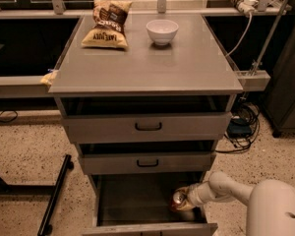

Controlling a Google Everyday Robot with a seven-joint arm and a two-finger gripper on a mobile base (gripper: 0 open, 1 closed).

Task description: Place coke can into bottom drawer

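The bottom drawer point(132, 200) of the grey cabinet is pulled open and shows its flat grey tray. The coke can point(178, 199), red-orange with a silver top, is inside the drawer at its right side, upright or slightly tilted. My gripper point(185, 201) reaches in from the right on a white arm and is shut on the can. I cannot tell whether the can rests on the drawer floor.
On the cabinet top point(152, 68) lie a brown chip bag point(107, 23) and a white bowl point(162, 31). Two shallower drawers with black handles point(148, 127) sit above, slightly open. Cables point(241, 127) lie on the floor at right; a black bar point(56, 195) at left.
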